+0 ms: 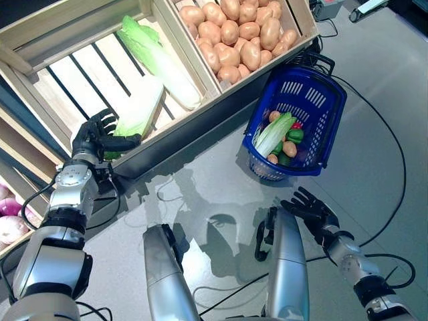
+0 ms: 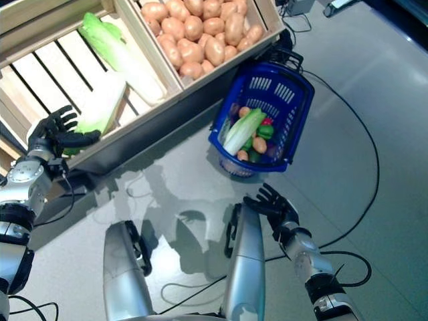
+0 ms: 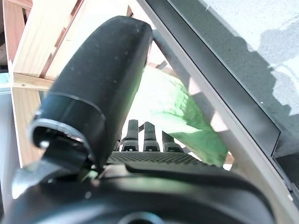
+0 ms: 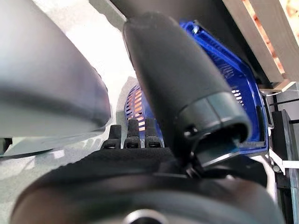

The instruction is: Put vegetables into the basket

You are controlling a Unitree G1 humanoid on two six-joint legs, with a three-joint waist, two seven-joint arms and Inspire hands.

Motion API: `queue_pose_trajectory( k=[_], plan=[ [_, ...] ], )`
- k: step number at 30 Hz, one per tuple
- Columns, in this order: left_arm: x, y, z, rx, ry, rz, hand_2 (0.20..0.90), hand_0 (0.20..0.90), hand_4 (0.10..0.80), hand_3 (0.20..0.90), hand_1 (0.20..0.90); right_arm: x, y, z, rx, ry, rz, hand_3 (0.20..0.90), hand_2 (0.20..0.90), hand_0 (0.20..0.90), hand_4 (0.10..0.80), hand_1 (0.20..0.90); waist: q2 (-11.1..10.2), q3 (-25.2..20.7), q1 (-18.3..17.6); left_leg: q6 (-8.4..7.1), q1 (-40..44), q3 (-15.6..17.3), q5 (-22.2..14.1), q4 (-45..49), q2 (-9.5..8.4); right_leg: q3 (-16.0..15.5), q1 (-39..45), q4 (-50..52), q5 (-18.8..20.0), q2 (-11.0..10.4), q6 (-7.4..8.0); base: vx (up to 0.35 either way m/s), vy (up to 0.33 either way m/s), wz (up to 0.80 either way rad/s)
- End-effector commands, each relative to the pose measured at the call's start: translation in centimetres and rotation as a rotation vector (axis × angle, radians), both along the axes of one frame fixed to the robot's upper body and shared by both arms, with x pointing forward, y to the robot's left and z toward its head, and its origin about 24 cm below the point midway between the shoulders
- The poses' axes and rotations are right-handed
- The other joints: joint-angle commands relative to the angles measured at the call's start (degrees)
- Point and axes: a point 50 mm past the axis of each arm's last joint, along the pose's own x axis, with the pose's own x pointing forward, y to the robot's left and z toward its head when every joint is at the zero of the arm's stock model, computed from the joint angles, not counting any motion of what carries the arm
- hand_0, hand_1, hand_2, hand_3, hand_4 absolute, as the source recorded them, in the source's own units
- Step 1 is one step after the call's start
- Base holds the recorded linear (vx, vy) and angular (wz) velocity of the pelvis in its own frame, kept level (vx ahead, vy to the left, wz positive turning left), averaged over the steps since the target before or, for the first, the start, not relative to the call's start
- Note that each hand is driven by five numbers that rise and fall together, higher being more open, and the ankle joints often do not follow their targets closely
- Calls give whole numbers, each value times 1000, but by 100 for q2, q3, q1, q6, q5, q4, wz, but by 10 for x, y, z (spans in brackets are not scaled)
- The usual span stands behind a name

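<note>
The left hand [image 1: 100, 138] was at the near end of a cabbage [image 1: 140, 110] in the wooden crate [image 1: 40, 40], fingers and thumb spread, not clamped. The cabbage's long axis ran away from the hand. The basket [image 1: 331, 114] lay well to the right.

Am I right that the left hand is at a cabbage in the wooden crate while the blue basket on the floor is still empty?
Not quite: the blue basket already holds vegetables, a cabbage among them, as the left eye view shows. The rest stands: the left hand is at a cabbage in the wooden crate.
</note>
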Motion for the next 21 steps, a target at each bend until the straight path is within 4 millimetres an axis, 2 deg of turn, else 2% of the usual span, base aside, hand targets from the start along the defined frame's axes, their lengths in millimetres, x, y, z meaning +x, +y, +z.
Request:
queue_pose_trajectory(
  k=[1,6,11,17,18,19,21],
  plan=[
    [5,-10,-18,9,141,-56,900,900,800,900,900,17,-12,35,-26,-143,-38,900,900,900,800,900,59,163,-14,248,61,173,151,-624,195,14,360,-519,189,-353,197,-33,27,0],
    [7,-3,-16,112,231,-7,900,900,800,900,900,23,-13,42,-32,-162,-31,900,900,900,800,900,11,272,-42,248,14,178,147,-611,256,13,334,-563,222,-397,185,-24,19,-2],
    [9,6,-6,374,379,40,900,900,800,900,900,33,-13,53,-29,-183,-37,900,900,900,800,900,-47,393,-59,232,-93,185,128,-584,277,5,264,-624,269,-422,182,-38,12,-2],
    [9,12,1,439,467,74,900,900,800,900,900,38,-17,62,-31,-213,-41,900,900,900,800,900,-91,543,-92,222,-234,162,117,-537,310,41,127,-620,309,-407,180,-47,16,-2],
    [9,13,2,434,473,76,836,836,758,836,836,39,-18,64,-34,-222,-40,900,900,900,800,900,-100,576,-99,221,-265,156,111,-525,318,49,92,-609,310,-402,180,-59,21,-1],
    [9,14,5,428,466,93,307,307,405,307,307,39,-19,66,-34,-230,-44,900,900,900,800,900,-112,610,-103,219,-304,147,97,-496,329,54,52,-586,309,-401,173,-69,17,-2],
    [9,16,9,426,442,126,300,300,400,300,300,39,-21,67,-32,-238,-52,900,900,900,800,900,-121,650,-103,226,-352,140,78,-460,340,55,3,-551,299,-406,171,-56,3,-4]
  ],
)
